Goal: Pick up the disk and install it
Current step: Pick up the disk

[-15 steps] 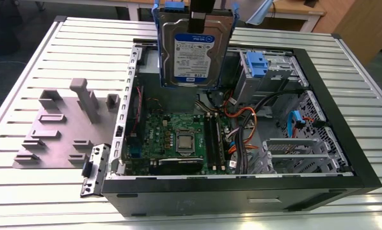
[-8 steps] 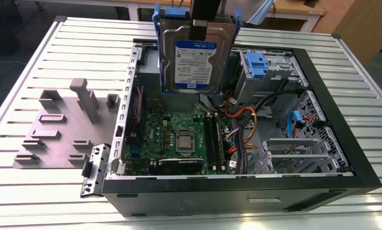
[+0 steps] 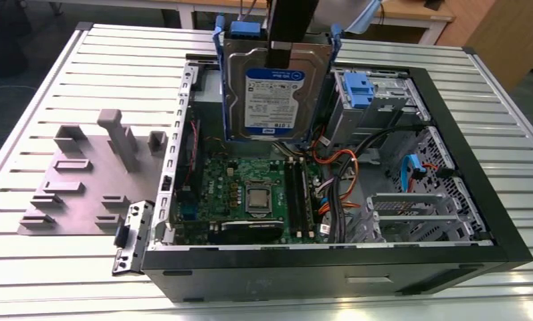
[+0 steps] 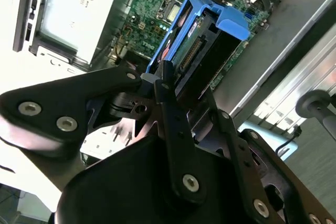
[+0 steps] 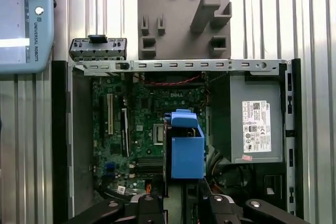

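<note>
The gripper (image 3: pixel 281 52) is pinching the disk (image 3: pixel 273 93) by its top edge, w/ its tips pressed against it, and is holding it upright over the open PC case (image 3: pixel 338 277).

In the exterior view the disk is showing its silver face w/ the white-and-blue label, and the blue frame is running up both sides. Its lower edge is hanging over the motherboard (image 3: pixel 248 194); how high above it, I cannot tell. At the exterior view's right of the disk a blue latch piece (image 3: pixel 359 85) is sitting in a metal bay, and orange cables (image 3: pixel 338 160) are curling beside the board. A grey fixture plate (image 3: pixel 87 180) w/ upright blocks is lying on the slatted table (image 3: pixel 34 267), at the exterior view's left of the case.

The first wrist view is looking straight down, so the disk is appearing edge-on as a blue block over the board. A grey metal box (image 5: pixel 257 124) w/ a white sticker is sitting beside it inside the case, and a pendant (image 5: pixel 21 30) w/ a red button is lying next to the case.

The second wrist view is showing the black fingers (image 4: pixel 170 108) clamped on the disk beside its connector row.
</note>
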Controlling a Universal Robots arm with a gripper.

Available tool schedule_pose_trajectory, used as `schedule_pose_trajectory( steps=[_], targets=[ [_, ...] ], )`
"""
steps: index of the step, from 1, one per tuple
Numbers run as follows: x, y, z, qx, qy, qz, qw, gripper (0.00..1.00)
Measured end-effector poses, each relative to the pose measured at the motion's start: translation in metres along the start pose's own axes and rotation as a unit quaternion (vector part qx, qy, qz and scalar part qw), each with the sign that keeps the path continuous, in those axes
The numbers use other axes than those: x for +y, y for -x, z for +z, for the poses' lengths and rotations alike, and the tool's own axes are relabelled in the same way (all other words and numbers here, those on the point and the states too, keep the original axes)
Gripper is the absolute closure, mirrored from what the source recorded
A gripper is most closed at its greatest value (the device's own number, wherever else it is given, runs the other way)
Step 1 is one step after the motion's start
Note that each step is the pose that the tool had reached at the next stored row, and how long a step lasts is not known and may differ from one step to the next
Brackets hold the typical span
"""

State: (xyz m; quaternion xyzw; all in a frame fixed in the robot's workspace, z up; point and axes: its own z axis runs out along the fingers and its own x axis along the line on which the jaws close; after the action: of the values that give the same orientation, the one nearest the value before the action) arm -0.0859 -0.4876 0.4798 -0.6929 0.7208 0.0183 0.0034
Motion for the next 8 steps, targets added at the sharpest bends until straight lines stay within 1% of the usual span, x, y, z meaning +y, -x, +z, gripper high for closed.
schedule_pose_trajectory(
  steps=[8],
  targets=[
    [-0.0013,-0.0120,0.0008,0.0000,0.0000,0.000,1.00000,0.65]
  ],
)
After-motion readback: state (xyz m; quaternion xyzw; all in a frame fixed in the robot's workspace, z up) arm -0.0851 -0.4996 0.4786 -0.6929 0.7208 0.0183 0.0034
